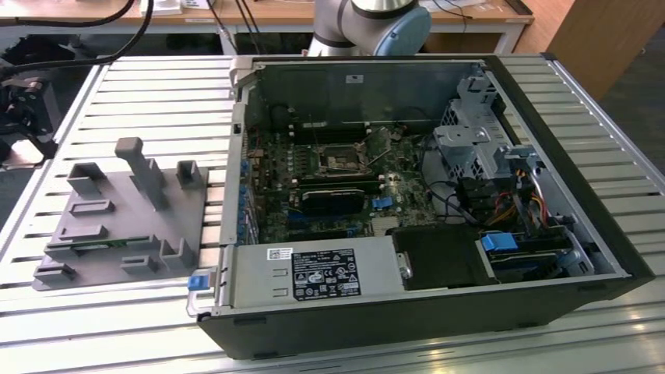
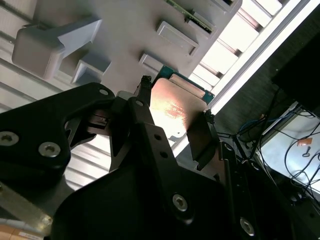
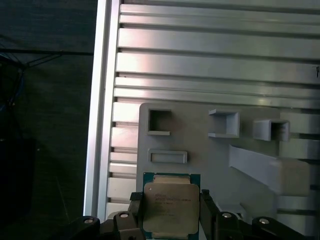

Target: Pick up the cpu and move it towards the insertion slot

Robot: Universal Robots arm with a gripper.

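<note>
The cpu is a flat square chip with a silvery top and a green rim. My gripper is shut on it, one black finger on each of two opposite edges. In the second wrist view the cpu reflects warm light between the same fingers of the gripper. It hangs well above the grey fixture, near that fixture's edge. The insertion slot is the square silver-framed socket with a dark centre on the motherboard inside the open computer case.
The open computer case lies on a slatted aluminium table, with cables, drive cages and a power supply inside. The grey fixture with upright blocks stands at the exterior view's left. The arm's base rises behind the case.
</note>
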